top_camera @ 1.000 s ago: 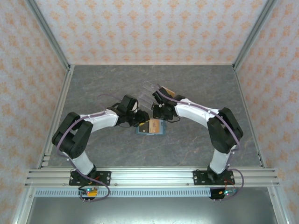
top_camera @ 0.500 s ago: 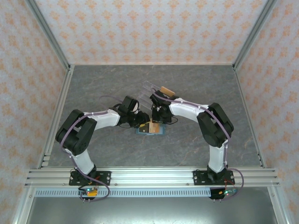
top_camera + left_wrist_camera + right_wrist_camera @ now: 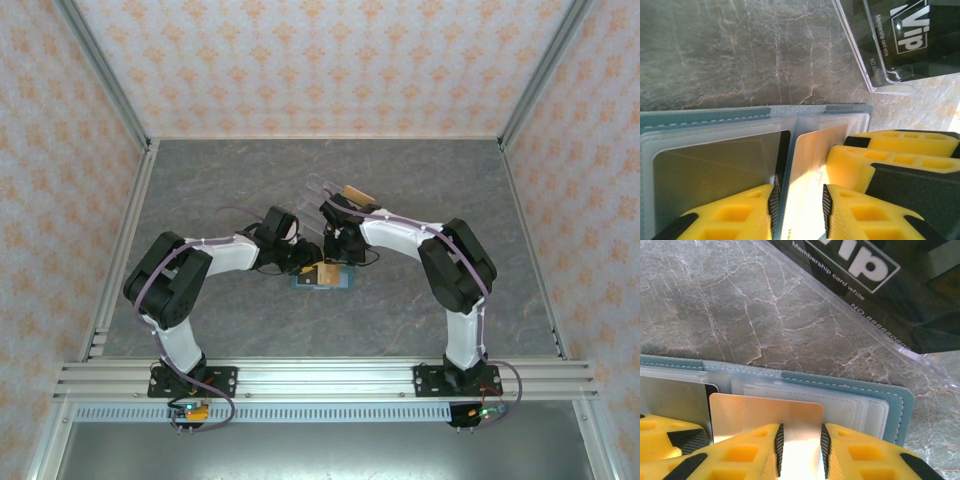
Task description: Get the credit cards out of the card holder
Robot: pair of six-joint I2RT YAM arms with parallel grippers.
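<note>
Card holder lies open and flat on the table, mid-front, btwn the two arms. L gripper: jaws a narrow gap apart, over the holder's fold and the edge of a gold card; can't tell if pinching. R gripper: same narrow gap, tips at the gold card, grip unclear. Card lies over one panel's clear sleeves. Black VIP card in clear stand, just beyond the holder.

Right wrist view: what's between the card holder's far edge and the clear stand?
Nothing. Bare grey marble tabletop runs between the card holder and the clear stand. The right wrist view shows it, and the left wrist view agrees.
</note>
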